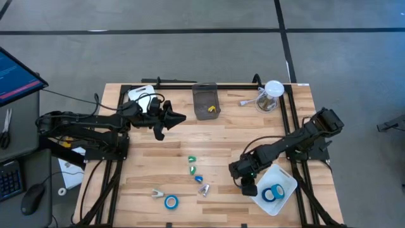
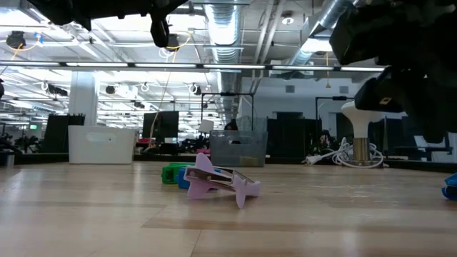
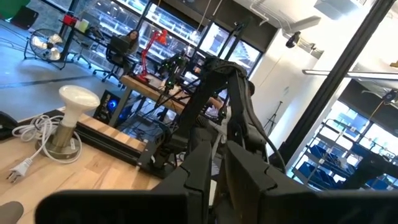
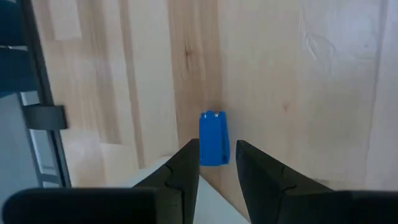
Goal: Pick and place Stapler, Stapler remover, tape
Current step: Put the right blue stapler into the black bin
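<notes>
Two tape rolls (image 1: 273,194) lie in the white tray (image 1: 288,177); a third tape roll (image 1: 171,202) remains on the counter (image 1: 221,136), well apart from the tray, near small staple removers (image 1: 201,188). Judged partly complete. Right gripper (image 1: 249,188), just beside the tray, stands partly open, holding nothing. Left gripper (image 1: 179,118), far from the tray, is nearly closed and empty.

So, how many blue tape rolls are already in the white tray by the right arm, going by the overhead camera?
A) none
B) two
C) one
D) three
B: the high view shows two blue tape rolls lying in the white tray, while a third roll lies out on the table near its front edge.
</notes>
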You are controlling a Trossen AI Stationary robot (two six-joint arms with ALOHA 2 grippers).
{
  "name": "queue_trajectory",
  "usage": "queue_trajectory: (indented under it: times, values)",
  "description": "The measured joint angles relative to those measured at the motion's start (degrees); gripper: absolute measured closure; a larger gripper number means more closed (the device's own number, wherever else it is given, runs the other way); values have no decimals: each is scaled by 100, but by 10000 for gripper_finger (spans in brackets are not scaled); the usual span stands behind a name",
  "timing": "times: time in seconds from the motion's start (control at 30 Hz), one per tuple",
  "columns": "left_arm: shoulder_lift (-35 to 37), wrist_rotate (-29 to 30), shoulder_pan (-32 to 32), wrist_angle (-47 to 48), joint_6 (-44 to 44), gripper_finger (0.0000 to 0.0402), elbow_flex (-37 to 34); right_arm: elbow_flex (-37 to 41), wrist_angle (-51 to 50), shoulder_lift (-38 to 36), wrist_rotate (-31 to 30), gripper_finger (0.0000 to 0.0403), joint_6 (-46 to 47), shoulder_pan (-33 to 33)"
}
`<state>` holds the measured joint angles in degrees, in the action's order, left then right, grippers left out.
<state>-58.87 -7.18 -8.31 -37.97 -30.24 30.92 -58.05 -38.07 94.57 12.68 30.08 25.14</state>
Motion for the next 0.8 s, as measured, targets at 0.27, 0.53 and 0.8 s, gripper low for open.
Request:
queue_trajectory:
  times: [0.27, 0.53, 0.8]
  values:
    - [0, 0, 1, 2, 0, 363, 0, -104, -110, 325, -75, 305, 261, 117]
    - [0, 0, -1, 6, -2, 363, 0, -104, -46, 415, 84, 305, 730, 322]
    - [0, 0, 1, 8, -2, 363, 0, -104, -65, 415, 75, 305, 794, 410]
